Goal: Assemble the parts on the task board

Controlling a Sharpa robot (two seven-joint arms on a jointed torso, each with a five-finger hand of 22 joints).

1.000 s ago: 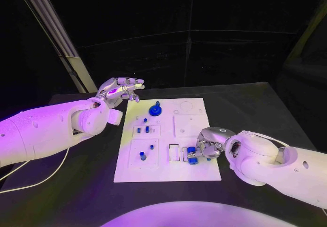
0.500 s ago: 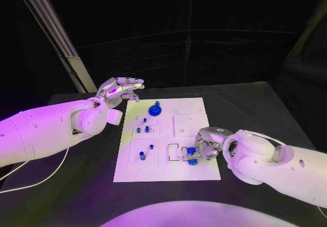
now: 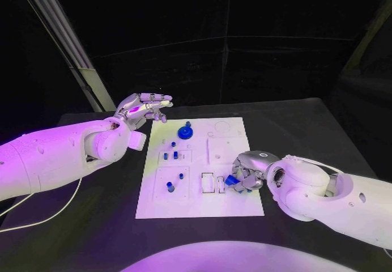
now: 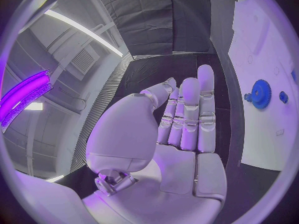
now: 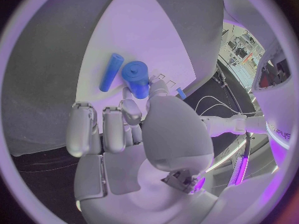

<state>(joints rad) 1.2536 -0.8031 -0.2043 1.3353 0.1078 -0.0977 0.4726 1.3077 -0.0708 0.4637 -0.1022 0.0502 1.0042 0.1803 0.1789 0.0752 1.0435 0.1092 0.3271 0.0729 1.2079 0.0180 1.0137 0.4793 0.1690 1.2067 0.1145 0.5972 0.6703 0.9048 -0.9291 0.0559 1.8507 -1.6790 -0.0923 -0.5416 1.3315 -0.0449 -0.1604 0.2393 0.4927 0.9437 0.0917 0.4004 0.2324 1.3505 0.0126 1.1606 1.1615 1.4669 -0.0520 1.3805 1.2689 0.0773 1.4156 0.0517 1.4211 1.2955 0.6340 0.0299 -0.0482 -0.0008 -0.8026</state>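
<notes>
Blue cylinder part [image 5: 136,77] pinched at right robot hand [image 3: 247,173] fingertips, above task board [image 3: 233,207], left robot hand [image 3: 145,106] open, empty.

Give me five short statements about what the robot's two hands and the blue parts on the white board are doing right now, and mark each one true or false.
1. The right hand pinches a blue cylinder part over the white task board. True.
2. The left hand holds the blue gear. False: it holds nothing, its fingers straight, off the board's far left corner.
3. A slim blue rod lies flat on the board beside the pinched cylinder. True.
4. The blue gear sits at the board's near edge, next to the right hand. False: it sits near the far end.
5. The right hand rests on the black table, off the board. False: it is over the board's right side.
</notes>
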